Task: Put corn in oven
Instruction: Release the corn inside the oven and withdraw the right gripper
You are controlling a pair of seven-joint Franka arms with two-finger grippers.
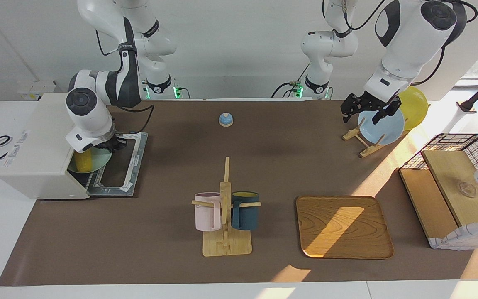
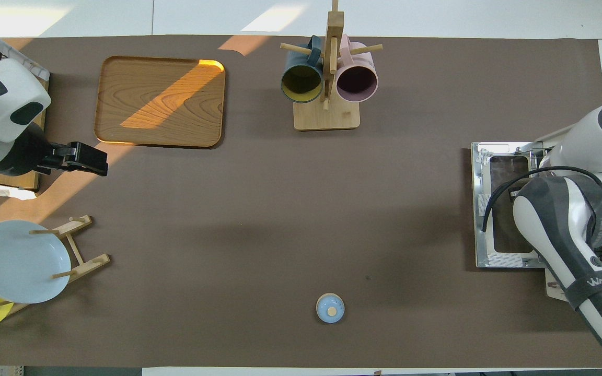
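The off-white oven (image 1: 35,145) stands at the right arm's end of the table with its glass door (image 1: 133,166) dropped open. The yellow corn (image 1: 82,162) lies on a pale green plate (image 1: 100,160) on the rack, just inside the oven's mouth. My right gripper (image 1: 112,145) is at the oven's mouth by the plate's edge, mostly hidden under its wrist. In the overhead view the right arm covers the oven's mouth and the corn; only the door (image 2: 489,209) shows. My left gripper (image 1: 365,110) is open and empty, raised beside the plate rack, and also shows in the overhead view (image 2: 89,159).
A plate rack (image 1: 363,143) holds a blue plate (image 1: 384,126) and a yellow plate (image 1: 415,106). A mug tree (image 1: 225,216) with pink and dark blue mugs, a wooden tray (image 1: 342,226), a small blue bell (image 1: 225,119) and a wire basket (image 1: 459,187) with wooden boards stand on the mat.
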